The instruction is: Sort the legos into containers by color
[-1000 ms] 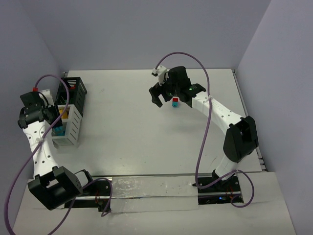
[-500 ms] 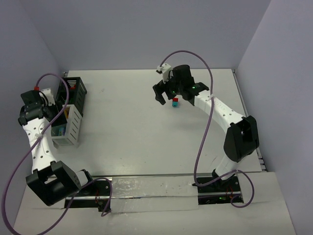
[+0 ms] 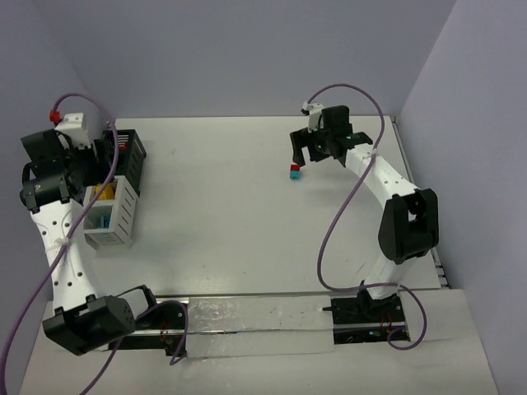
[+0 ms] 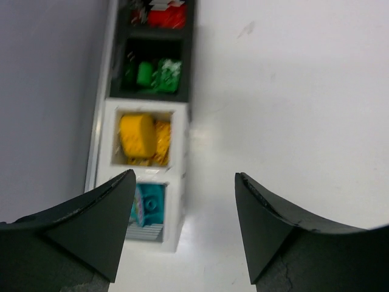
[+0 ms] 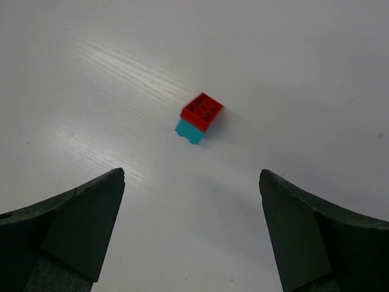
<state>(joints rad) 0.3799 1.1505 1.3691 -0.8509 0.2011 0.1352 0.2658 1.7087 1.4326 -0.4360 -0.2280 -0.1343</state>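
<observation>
Moved: right fingers (image 5: 73, 225) brought closer to red plastic brick (image 5: 202, 111) stacked on cyan brick (image 5: 188, 132); left fingers (image 4: 91, 231) raised | both pairs spread wide, empty | sorted: red, green pieces in black slatted bin (image 4: 157, 34); yellow, cyan in white slatted bin (image 4: 146, 173) | left: stacked pair, far side of counter (image 5: 304, 61)

Open surface (image 3: 214, 222) on every side of the red-on-cyan brick stack (image 5: 202, 111), nothing near it. Right claw (image 5: 191, 175) spread wide above it, straight path down. Left edge taken up by black bin (image 3: 132, 156) and white bin (image 3: 119, 218), end to end near the wall (image 4: 48, 91). Left claw (image 4: 183, 179) above them, jaws apart, nothing between.
</observation>
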